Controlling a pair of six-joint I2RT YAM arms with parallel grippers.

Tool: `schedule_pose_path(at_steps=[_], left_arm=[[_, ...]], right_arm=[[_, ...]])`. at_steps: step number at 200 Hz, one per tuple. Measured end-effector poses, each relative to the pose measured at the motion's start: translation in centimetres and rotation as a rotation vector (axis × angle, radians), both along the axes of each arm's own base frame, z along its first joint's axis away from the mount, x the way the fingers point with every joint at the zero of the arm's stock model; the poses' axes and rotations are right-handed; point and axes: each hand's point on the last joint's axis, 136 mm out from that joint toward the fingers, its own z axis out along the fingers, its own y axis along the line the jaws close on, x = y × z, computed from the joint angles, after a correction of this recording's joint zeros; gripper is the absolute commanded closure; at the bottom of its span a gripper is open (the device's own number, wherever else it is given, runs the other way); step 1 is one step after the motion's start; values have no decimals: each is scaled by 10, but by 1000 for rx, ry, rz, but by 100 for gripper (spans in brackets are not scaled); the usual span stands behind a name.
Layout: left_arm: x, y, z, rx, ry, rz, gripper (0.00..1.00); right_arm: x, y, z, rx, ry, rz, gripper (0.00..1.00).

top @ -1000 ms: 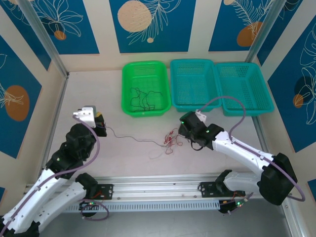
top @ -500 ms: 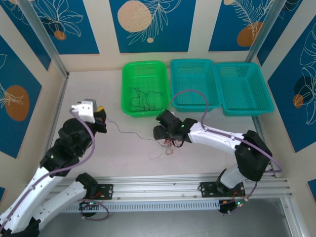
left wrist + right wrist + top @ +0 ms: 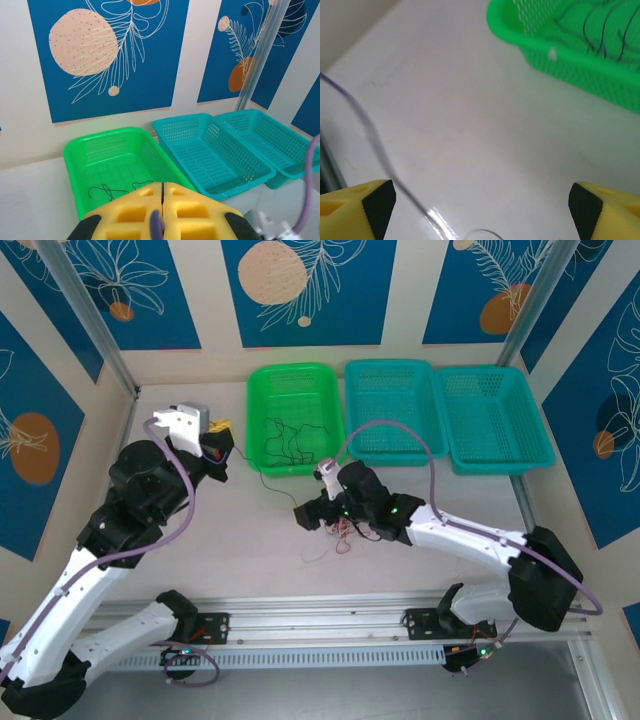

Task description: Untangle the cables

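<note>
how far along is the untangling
Done: black cables lie in the green basket. In hand: the left gripper is shut on a thin purple cable; the right gripper stands open near it. Left: the red and whitish tangle on the table.

right gripper [image 3: 481,212]: jaws were spread wide, yellow tips in both bottom corners
purple-blue cable [image 3: 375,140]: snaked over the counter [image 3: 470,100] toward bottom centre
green basket [image 3: 570,75]: top right, black cables [image 3: 602,30] inside

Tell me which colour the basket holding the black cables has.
Bright green basket, with black cables inside; the left wrist view shows it best.
</note>
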Motion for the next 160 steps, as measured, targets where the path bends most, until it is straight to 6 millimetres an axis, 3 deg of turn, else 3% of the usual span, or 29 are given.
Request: schedule_pose_path(at_steps=[8, 20, 41, 66, 78, 91, 108, 122, 142, 160], left_arm=[[-1, 1, 1, -3, -4, 2, 100], [-2, 3, 3, -5, -9, 8, 100], [-3, 8, 6, -8, -22, 25, 100], [-4, 19, 7, -6, -42, 75, 100], [-3, 26, -2, 1, -44, 112, 100], [-2, 31, -24, 19, -22, 141, 100], [1, 27, -61, 33, 32, 134, 100], [4, 14, -91, 15, 78, 84, 94], [8, -10, -128, -37, 143, -10, 80], [10, -29, -140, -84, 188, -82, 58]], right_arm=[[-2, -2, -18, -29, 25, 6, 20], [-7, -6, -42, -65, 67, 13, 42], [-10, -16, -61, -103, 107, -15, 100], [2, -35, -43, -93, 95, -120, 100], [10, -49, -16, -66, 56, -172, 100], [19, -60, 30, -15, -20, -217, 100], [31, -73, 110, 75, -151, -263, 100], [38, -86, 177, 138, -257, -292, 100], [43, -108, 256, 194, -389, -328, 100], [41, -116, 294, 212, -443, -321, 100]])
